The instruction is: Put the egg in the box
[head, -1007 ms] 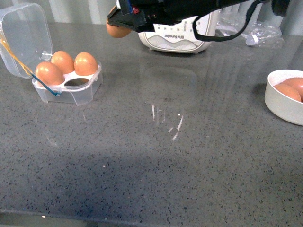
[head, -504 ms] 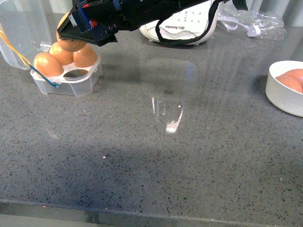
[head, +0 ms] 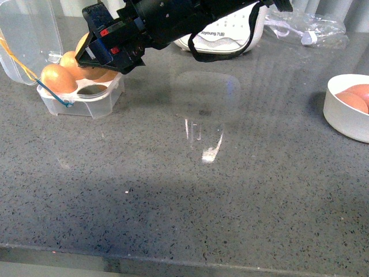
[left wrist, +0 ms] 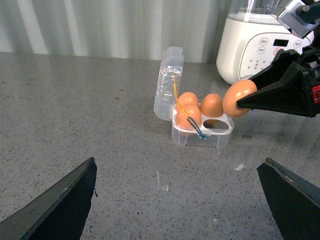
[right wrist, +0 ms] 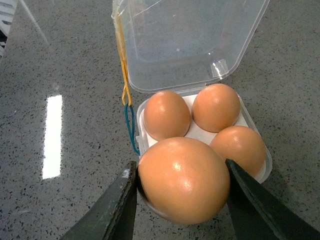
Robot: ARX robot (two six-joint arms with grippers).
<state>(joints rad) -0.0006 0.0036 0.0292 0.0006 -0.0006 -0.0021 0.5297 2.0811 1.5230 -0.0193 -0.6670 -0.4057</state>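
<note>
My right gripper (right wrist: 182, 175) is shut on the egg (right wrist: 184, 180), a smooth orange-brown one held between both fingers. It hangs just above the box (right wrist: 267, 167), over its back right part, with the empty front slot still in view. The box is a clear plastic case with its lid (right wrist: 190, 40) open, and three brown eggs sit in the other slots. In the front view the gripper (head: 99, 55) covers the box's (head: 86, 105) back right part. The left wrist view shows the egg (left wrist: 239, 98) beside the box (left wrist: 200, 137). My left gripper (left wrist: 177, 162) is open and empty, well short of the box.
A white bowl (head: 345, 126) with more brown eggs stands at the right edge of the grey counter. A white blender base (head: 230, 41) and a clear plastic bag (head: 311, 27) are at the back.
My right gripper has carried the egg left and down, from in front of the blender base to just over the box. The box and bowl have not moved.
</note>
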